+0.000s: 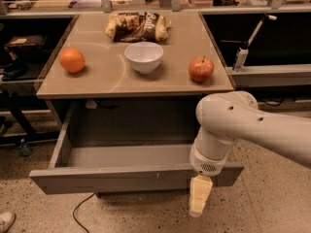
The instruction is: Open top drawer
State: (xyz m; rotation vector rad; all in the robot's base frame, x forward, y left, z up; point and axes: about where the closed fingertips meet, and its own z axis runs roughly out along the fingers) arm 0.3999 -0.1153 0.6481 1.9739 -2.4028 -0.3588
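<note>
Top drawer point(121, 178) stands pulled well out, shallow inside showing. My claw point(200, 198) hangs at the drawer's front, right end, tip below its lower edge; can't tell if open or closed. Risk: a careless retreat snags the drawer front, shoving it back in.
</note>
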